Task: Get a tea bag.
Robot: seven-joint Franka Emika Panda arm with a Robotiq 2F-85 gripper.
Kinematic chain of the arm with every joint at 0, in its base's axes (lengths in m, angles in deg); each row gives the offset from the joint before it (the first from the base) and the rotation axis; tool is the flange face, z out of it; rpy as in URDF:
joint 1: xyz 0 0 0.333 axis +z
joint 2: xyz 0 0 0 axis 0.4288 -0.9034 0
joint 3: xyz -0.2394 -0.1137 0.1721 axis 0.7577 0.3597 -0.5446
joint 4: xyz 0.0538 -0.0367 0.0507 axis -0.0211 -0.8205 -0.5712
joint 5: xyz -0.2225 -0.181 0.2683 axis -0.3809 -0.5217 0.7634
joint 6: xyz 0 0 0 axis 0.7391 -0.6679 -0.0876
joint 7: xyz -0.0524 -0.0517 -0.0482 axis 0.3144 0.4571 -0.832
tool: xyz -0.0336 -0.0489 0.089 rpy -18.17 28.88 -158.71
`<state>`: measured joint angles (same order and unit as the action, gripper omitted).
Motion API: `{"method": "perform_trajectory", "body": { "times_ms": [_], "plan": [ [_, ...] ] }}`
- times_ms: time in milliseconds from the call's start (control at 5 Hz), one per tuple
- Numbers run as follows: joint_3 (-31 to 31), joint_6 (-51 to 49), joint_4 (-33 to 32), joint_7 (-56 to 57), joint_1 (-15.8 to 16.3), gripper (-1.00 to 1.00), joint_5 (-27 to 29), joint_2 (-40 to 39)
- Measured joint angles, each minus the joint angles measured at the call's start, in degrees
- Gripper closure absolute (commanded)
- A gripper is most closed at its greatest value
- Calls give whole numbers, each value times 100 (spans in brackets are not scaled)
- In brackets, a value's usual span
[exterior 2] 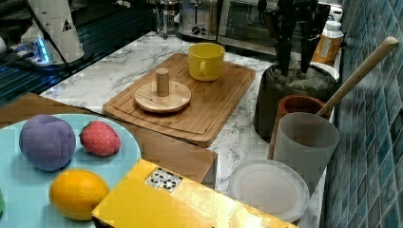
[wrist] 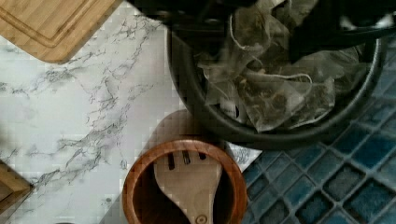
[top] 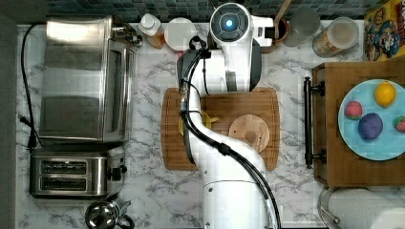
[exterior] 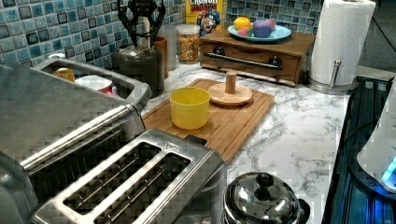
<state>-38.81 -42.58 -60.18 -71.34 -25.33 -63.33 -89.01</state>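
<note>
Claw over the dark jar, going for a tea bag!

Marble surface (exterior: pixel 299 135) first: the cutting board (exterior: pixel 219 116) keeps the empty yellow mug (exterior: pixel 189 107) waiting, and the round wooden lid (exterior: pixel 229 93) at its 2 o'clock in the left view leaves the dark jar (wrist: pixel 275 126) uncovered. The claw (exterior: pixel 141 21) hangs above its heap of sachets, tea bag (wrist: pixel 268 100) among them; it is half open; closing or not, I cannot tell. Nearby, a wooden cup (wrist: pixel 184 186) holds a spoon (wrist: pixel 189 179).
</note>
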Motion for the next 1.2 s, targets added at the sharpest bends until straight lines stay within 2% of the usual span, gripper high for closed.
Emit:
{"method": "perform_trajectory", "body": {
  "times_ms": [600, 1000, 1200],
  "plan": [
    [-37, -1016, 280, -8, 49, 100, -45, -20],
    [-111, -803, 274, -8, 91, 100, -45, 120],
    [-74, -1144, 336, -8, 142, 100, -45, 274]
  ]
}}
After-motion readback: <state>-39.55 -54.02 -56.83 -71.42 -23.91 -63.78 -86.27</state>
